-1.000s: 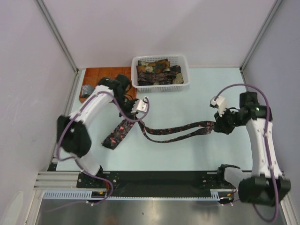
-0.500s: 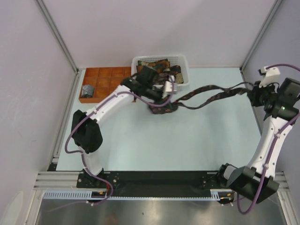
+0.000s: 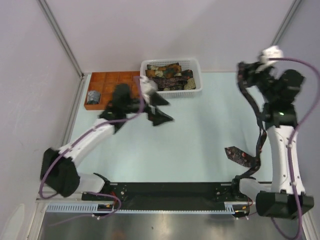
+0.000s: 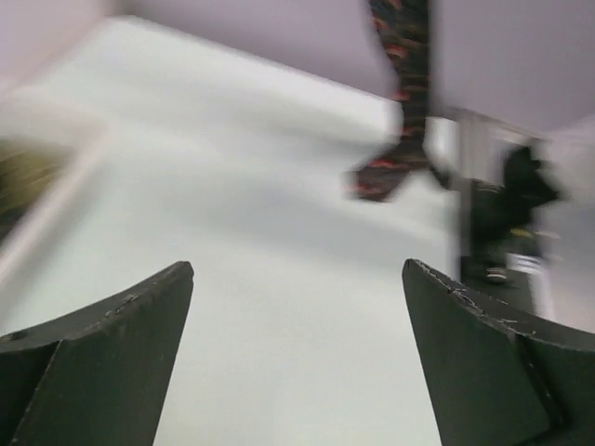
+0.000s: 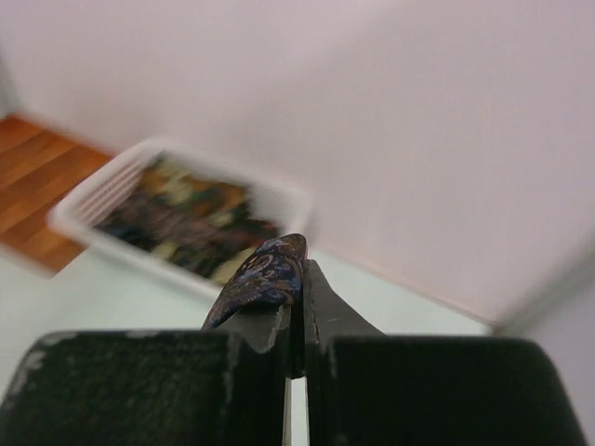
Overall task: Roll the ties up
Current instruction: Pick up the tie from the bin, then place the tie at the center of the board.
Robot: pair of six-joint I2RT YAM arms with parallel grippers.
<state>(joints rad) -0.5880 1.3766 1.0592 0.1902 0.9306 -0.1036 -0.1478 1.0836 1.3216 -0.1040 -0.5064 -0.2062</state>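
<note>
Nearest, at about 5 o'clock on the pale counter point(image 3: 200, 145), the broad pointed end of a dark tie point(image 3: 239, 156) with small red marks lies flat, just in front of the right arm's base. From there its strip climbs along the right arm to the right tool point(image 3: 243, 70), raised high at about 2 o'clock. The right wrist view shows that tool pressed shut on a fold of the tie point(image 5: 265, 274), a rounded bit of patterned cloth poking out between the closed fingers.

Toward 10 o'clock from the middle, the left tool point(image 3: 159, 107) hangs over the counter with its fingers point(image 4: 102, 358) spread wide and nothing between them; its wrist view is blurred, though the hanging tie point(image 4: 398, 102) shows across the counter.

Farther back, at 12 o'clock, the white mesh basket point(image 3: 172, 90) holds several more ties point(image 3: 170, 77) in green, gold and brown, laid in a heap. At 11 o'clock, beside it, the orange compartment tray point(image 3: 107, 79) holds one dark rolled item point(image 3: 92, 95) in its near-left cell.
</note>
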